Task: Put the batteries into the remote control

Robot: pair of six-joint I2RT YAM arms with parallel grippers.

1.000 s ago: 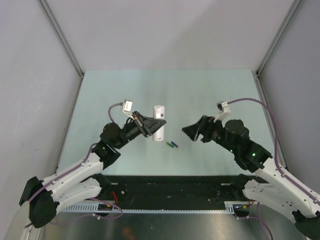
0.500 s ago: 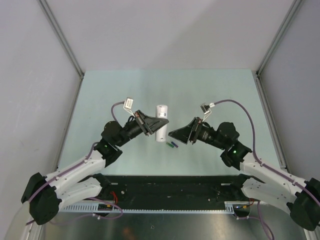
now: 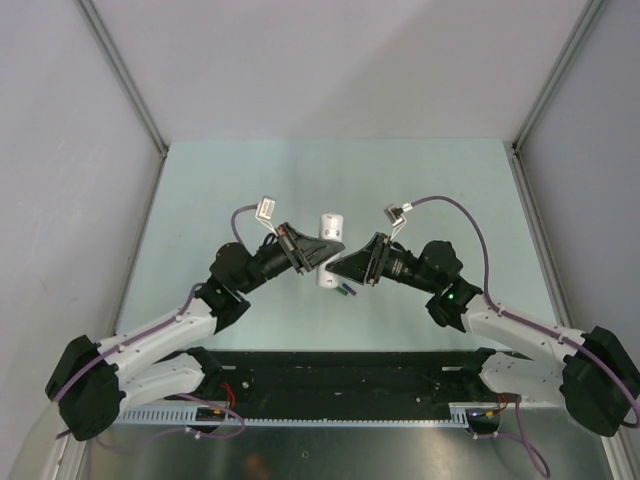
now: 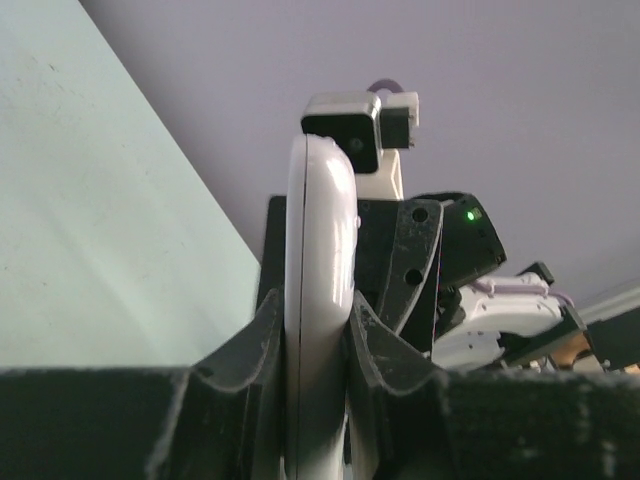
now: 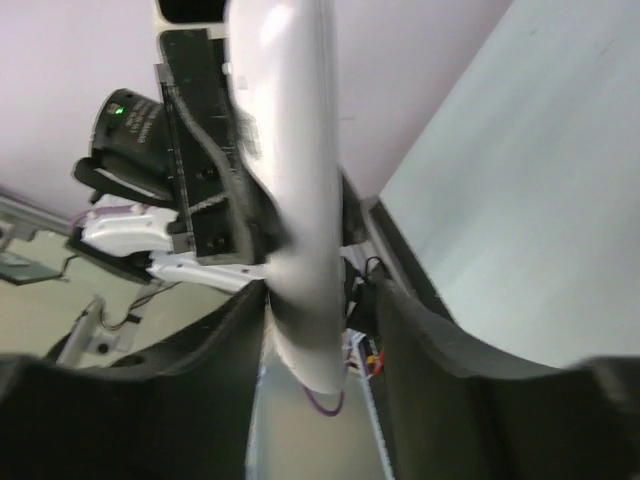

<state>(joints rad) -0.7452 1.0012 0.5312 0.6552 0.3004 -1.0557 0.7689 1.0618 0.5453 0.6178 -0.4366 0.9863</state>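
Observation:
My left gripper [image 3: 315, 252] is shut on the white remote control [image 3: 329, 224] and holds it above the table. In the left wrist view the remote control [image 4: 320, 220] stands edge-on between the left gripper [image 4: 315, 305] fingers. My right gripper [image 3: 338, 264] has come in from the right and straddles the remote's lower end. In the right wrist view the blurred remote control [image 5: 290, 180] lies against the left finger of the right gripper [image 5: 320, 300], with a gap to the other finger, so those jaws are open. The batteries [image 3: 346, 290], one purple and one green, lie together on the table below.
The pale green table [image 3: 420, 190] is closed in by grey walls with metal posts at the back corners. A black base strip [image 3: 340, 375] runs along the near edge. The two grippers are nose to nose over the table's middle.
The right arm has swung left to the remote, and its jaws have narrowed around its lower end. The left gripper has shifted the remote slightly right, still shut on it.

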